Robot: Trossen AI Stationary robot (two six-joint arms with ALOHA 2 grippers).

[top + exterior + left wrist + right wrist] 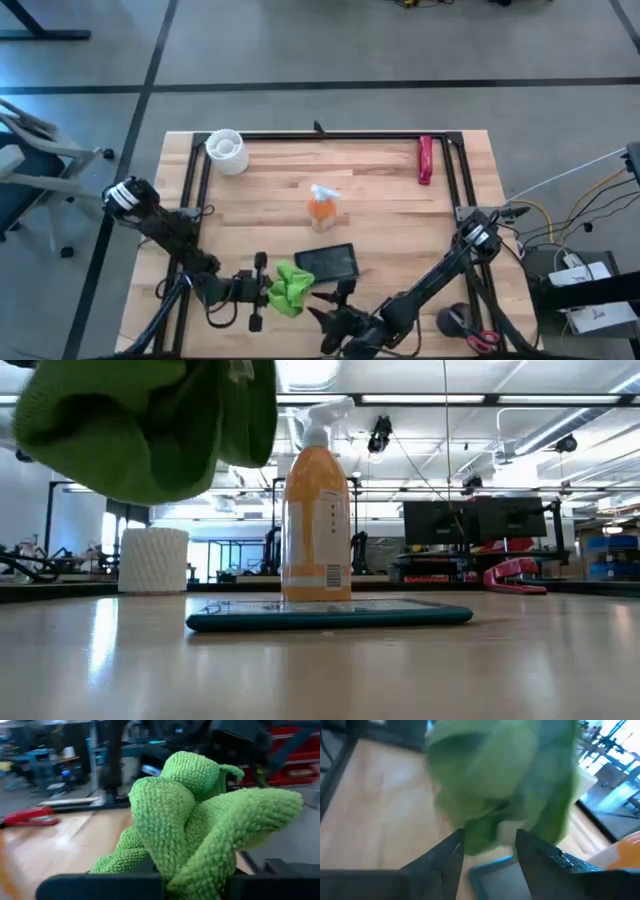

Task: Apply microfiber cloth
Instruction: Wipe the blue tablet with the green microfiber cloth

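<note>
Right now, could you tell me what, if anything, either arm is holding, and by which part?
The left end effector holds the bunched microfiber cloth by one end, lifted off the table; the right end effector holds nothing.

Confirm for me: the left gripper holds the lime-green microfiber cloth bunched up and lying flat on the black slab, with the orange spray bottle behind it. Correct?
Not quite. The left gripper does hold the microfiber cloth bunched up, but the cloth is in the air, not lying on the black slab. The low view shows it hanging clear above the table, left of the slab. The orange spray bottle stands behind the slab as you said.
</note>
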